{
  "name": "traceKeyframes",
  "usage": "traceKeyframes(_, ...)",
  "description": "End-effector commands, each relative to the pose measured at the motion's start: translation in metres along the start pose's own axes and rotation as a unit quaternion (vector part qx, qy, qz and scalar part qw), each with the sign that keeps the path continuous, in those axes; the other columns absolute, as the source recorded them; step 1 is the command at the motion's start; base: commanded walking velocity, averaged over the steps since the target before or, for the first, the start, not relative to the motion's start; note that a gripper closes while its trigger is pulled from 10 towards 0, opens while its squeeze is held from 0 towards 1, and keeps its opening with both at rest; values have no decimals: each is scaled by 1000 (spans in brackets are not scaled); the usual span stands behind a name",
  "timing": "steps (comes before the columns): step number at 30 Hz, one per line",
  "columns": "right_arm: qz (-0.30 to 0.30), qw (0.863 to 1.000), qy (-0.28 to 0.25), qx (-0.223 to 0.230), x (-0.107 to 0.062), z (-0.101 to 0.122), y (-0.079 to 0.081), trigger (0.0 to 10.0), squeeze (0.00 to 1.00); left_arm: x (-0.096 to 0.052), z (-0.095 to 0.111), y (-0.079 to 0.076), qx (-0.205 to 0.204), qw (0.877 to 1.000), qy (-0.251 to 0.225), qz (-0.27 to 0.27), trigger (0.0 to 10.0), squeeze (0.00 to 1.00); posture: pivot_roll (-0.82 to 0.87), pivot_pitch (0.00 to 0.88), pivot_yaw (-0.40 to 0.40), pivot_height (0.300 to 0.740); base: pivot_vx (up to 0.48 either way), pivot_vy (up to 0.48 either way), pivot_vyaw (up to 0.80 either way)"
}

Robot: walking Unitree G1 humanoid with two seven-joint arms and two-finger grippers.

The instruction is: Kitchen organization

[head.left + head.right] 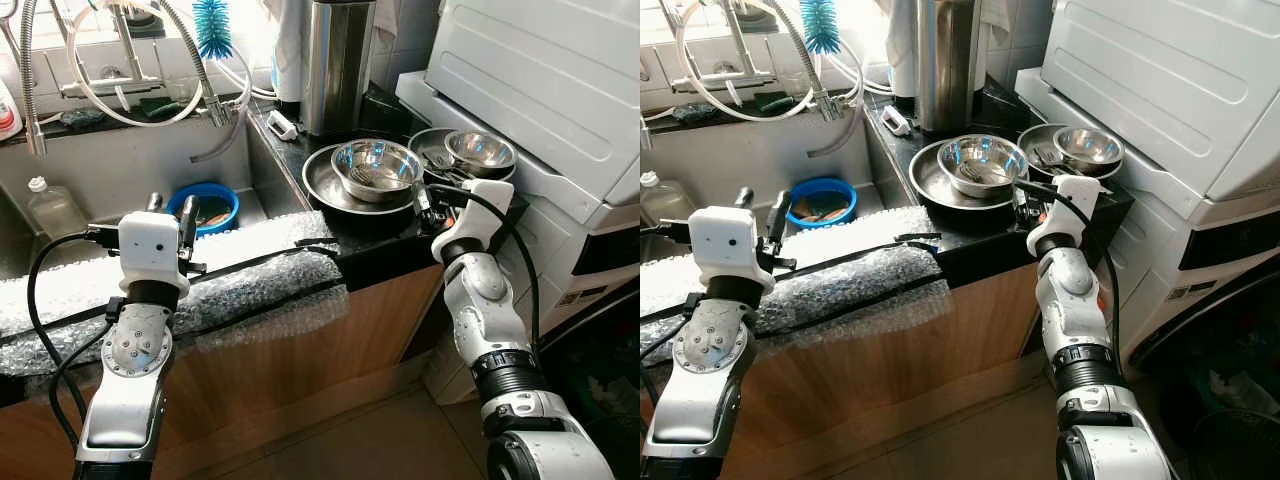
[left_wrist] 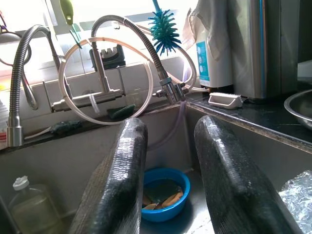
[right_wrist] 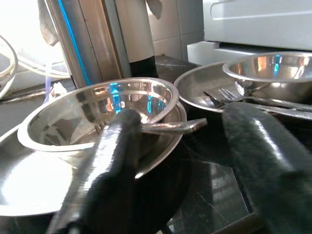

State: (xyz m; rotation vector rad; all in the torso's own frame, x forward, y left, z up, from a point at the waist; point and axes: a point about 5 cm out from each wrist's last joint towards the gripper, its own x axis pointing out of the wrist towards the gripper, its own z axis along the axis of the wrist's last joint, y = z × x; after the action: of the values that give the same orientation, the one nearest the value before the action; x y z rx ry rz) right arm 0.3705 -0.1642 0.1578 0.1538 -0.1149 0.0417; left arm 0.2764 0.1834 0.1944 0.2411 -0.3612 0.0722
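Note:
On the black counter (image 1: 375, 235) a steel bowl (image 1: 377, 165) sits inside a wide steel plate (image 1: 325, 185), with a utensil handle (image 3: 180, 126) poking over its rim. Beside it a second plate (image 1: 432, 145) carries a smaller steel bowl (image 1: 480, 150) and forks (image 3: 229, 95). My right gripper (image 1: 424, 200) is open at the counter's front edge, level with the first bowl (image 3: 97, 114) and just short of it. My left gripper (image 1: 172, 212) is open with nothing in it above the sink's front rim, pointing at a blue bowl (image 2: 163, 192) in the sink (image 1: 110, 170).
Bubble wrap (image 1: 250, 260) covers the sink's front edge. A tall steel cylinder (image 1: 338, 65) and a small white brush (image 1: 282, 125) stand behind the plates. Faucet hoses (image 2: 146, 44), a blue bottle brush (image 1: 212, 28) and a plastic bottle (image 1: 52, 208) surround the sink. A white appliance (image 1: 560, 110) crowds the right.

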Motion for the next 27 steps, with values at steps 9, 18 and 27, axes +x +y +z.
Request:
traceKeyframes(9, 4, 1000, -16, 7, 4, 7, 2, 0, 0, 3, 2, -1, 12, 1000, -2, -4, 10000, 0, -48, 0, -56, 727, 0, 0, 0)
traceKeyframes(18, 2, 1000, -15, 9, 4, 7, 2, 0, 0, 3, 2, -1, 12, 1000, -2, -4, 10000, 0, -49, 0, -57, 727, 0, 0, 0)
traceKeyframes(27, 15, 998, -45, 30, 5, 14, 8, 0, 0, 6, 4, 0, 14, 1000, -7, 2, 10000, 0, -46, 0, -58, 727, 0, 0, 0)
